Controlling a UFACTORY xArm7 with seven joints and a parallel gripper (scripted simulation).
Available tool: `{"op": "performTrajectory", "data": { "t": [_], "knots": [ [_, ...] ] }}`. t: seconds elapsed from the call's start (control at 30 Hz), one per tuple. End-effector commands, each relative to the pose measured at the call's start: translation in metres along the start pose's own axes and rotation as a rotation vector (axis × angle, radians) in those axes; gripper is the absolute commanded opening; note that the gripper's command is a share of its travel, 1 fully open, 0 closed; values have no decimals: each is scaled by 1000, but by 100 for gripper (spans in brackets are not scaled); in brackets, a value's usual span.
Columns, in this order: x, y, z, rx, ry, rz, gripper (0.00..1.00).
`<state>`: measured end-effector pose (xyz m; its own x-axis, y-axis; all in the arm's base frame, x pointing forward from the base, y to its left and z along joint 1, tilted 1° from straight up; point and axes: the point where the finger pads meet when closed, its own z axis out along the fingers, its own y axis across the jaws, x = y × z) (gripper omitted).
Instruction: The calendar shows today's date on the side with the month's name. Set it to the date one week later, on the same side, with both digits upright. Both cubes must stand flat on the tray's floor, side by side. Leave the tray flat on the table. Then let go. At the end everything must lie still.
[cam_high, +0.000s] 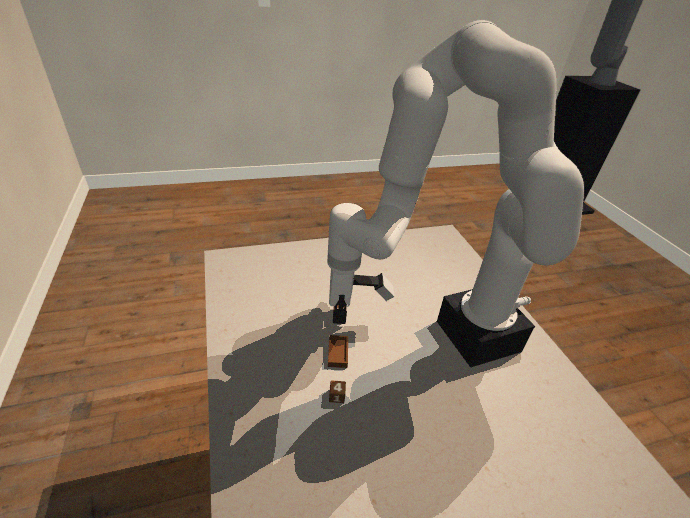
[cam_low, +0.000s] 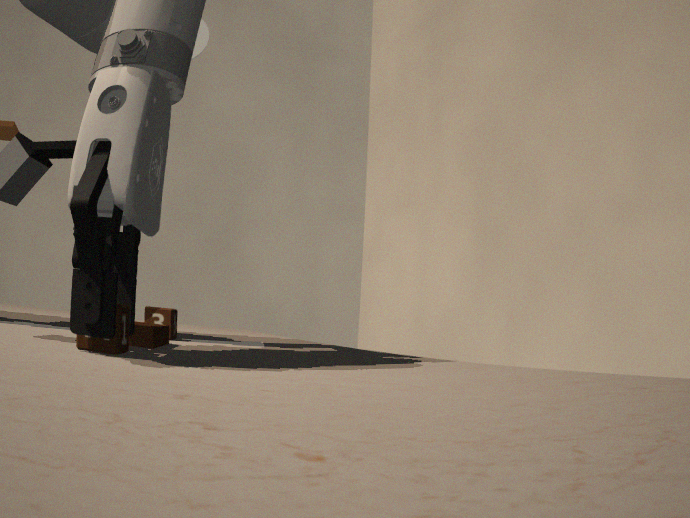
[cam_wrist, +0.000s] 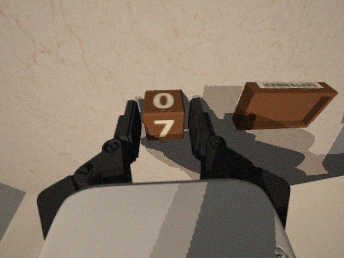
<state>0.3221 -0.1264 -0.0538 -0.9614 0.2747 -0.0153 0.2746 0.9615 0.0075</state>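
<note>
In the wrist view, going left to right, you are seeing your gripper (cam_high: 339, 320) (cam_low: 104, 328) (cam_wrist: 164, 111) first, its fingers standing apart on either side of a dark brown cube (cam_low: 101, 343) (cam_wrist: 163, 114), with a gap showing at each side, so it is clamping nothing. That cube is resting on the pale table (cam_high: 267, 262) (cam_low: 390, 434) (cam_wrist: 60, 65), showing you a white 0 and, on the adjoining face, a white 7, both reading upright. To its right, well apart from it, the reddish-brown tray (cam_high: 337, 351) (cam_low: 151, 336) (cam_wrist: 280, 107) is lying on the table, a pale lettered strip running along one outer side, too small to read. The top view is showing you a second cube (cam_high: 337, 391) (cam_low: 160, 322) beyond the tray, bearing a 4 and a 1; the wrist view is leaving it out, while the exterior view is giving you its 3.
</note>
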Motion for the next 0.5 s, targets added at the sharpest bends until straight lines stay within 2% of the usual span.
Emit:
{"op": "performTrajectory", "data": {
  "t": [0.0,0.27,0.47],
  "knots": [
    [-1,0,-1,0,-3,0,49],
    [-1,0,-4,0,-3,0,49],
    [-1,0,-23,0,-3,0,49]
  ]
}}
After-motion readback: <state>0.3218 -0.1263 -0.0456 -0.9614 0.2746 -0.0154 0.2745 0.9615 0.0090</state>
